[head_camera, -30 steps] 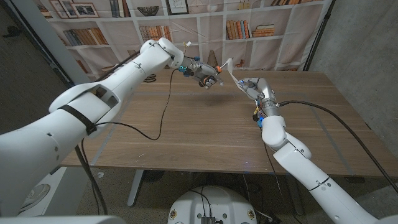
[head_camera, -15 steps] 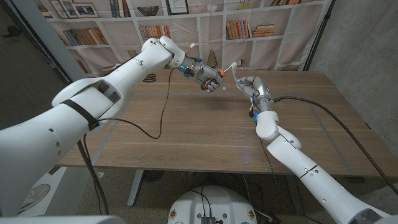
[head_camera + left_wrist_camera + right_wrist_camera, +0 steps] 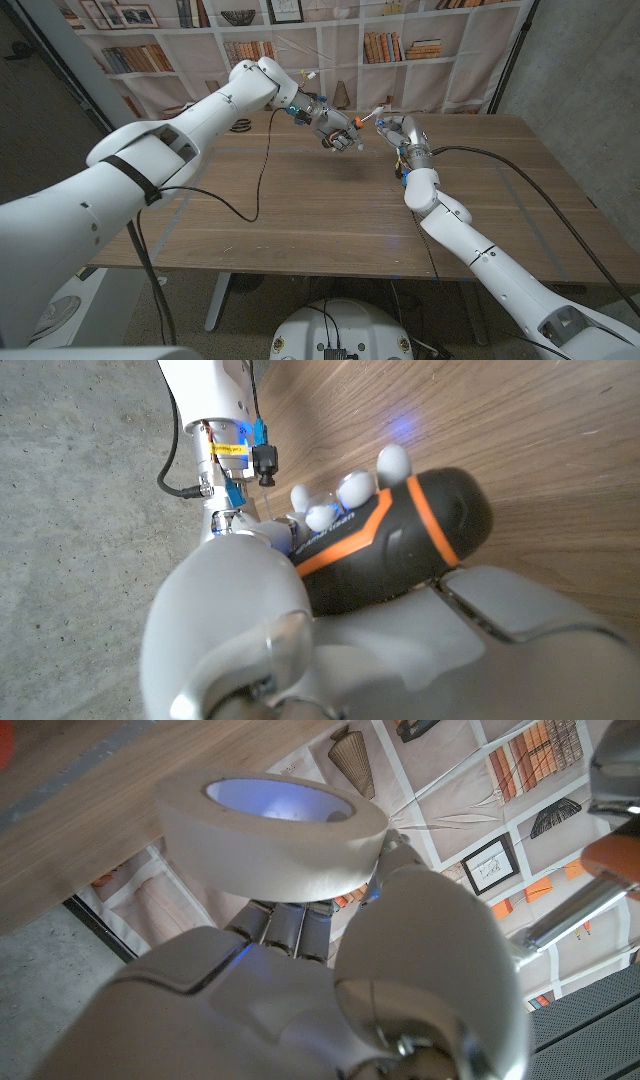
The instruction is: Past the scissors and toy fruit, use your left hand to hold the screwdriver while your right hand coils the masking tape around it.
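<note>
A wooden table (image 3: 300, 215) of dark brown planks carries the scene, its grain running lengthwise in the head view. On its left side a black cable (image 3: 262, 175) trails down across the surface. Near the far left edge sits a small dark coiled object (image 3: 241, 126), too small to identify. The left wrist view shows bare wood with a blue glint.

Both arms reached far out over the table's far half, hands raised off its surface and near each other. The left hand (image 3: 337, 130) had its fingers (image 3: 345, 488) curled around the screwdriver (image 3: 390, 535) handle. The right hand (image 3: 403, 133), wrist upright, held the masking tape (image 3: 270, 832) roll on its fingers, just beside the left.
</note>
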You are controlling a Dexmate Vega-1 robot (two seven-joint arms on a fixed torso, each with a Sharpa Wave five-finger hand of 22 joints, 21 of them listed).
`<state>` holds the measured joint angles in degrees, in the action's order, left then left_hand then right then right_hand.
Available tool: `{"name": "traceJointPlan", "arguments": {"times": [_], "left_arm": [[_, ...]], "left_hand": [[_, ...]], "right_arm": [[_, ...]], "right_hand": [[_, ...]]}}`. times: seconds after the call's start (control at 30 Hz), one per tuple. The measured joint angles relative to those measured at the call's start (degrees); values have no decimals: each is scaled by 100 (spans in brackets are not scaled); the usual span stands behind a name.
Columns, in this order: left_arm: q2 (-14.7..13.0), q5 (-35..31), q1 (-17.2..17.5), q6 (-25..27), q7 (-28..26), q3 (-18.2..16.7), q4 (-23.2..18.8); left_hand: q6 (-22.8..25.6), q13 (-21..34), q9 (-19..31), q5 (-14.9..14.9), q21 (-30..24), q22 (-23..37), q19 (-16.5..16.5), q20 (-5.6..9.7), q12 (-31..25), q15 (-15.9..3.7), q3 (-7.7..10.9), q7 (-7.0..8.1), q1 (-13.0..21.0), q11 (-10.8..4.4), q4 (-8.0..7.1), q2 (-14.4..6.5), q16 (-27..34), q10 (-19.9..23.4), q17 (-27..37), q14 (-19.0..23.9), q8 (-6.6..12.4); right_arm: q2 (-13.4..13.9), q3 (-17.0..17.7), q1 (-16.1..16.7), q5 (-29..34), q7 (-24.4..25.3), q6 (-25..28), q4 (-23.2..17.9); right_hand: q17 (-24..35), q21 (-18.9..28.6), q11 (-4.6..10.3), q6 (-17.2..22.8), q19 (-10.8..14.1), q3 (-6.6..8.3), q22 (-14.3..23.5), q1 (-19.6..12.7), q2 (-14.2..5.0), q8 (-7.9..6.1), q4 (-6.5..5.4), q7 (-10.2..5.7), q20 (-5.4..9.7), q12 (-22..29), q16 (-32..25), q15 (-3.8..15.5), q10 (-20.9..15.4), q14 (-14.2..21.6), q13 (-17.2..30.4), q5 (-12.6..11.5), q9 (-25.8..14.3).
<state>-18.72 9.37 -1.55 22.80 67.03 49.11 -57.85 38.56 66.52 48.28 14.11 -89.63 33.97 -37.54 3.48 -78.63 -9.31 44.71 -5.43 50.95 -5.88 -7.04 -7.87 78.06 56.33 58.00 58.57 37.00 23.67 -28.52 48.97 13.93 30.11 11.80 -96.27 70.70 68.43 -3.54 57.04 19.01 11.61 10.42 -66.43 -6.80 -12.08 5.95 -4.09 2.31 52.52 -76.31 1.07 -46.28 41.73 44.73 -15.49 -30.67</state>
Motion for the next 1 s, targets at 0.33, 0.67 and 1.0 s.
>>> {"name": "traceJointPlan", "arguments": {"times": [0.33, 0.67, 1.0], "left_arm": [[46, -82, -27, -23, 151, 55, 100], [72, -197, -74, -58, 322, 143, 154], [197, -378, -180, -224, 514, 295, 392]], "left_hand": [[14, -3, 0, -4, 0, 0, 0, 0, 0, 1, 0, 14, -54, 3, 0, -9, -2, 0, -8, -1, 0], [13, -3, -26, -35, 0, 1, 0, 0, 0, 3, 19, 14, -67, 6, 16, -23, -7, -2, -57, -5, -1], [12, -3, -51, -35, 0, 0, 0, 0, 0, 22, 49, 14, -66, -13, -1, -24, -19, -23, -57, -23, -4]], "right_arm": [[-80, -66, -305, -61, 179, -256, 340], [-33, -68, -459, -51, 284, -380, 363], [-19, 94, -393, -269, 379, -864, 273]], "right_hand": [[0, -23, -1, 1, 0, -24, 0, -23, 23, -11, 23, -1, 0, 26, 0, 0, -1, 0, 28, -20, -30], [-3, -23, -1, 2, 0, -25, -30, -23, 23, -12, 23, 0, 0, 27, 1, 0, -1, 0, 29, -19, -30], [-4, -23, -1, 71, 0, -49, -30, -23, 23, -7, 14, 49, 0, 27, 6, 0, -2, 0, 0, -54, -30]]}}
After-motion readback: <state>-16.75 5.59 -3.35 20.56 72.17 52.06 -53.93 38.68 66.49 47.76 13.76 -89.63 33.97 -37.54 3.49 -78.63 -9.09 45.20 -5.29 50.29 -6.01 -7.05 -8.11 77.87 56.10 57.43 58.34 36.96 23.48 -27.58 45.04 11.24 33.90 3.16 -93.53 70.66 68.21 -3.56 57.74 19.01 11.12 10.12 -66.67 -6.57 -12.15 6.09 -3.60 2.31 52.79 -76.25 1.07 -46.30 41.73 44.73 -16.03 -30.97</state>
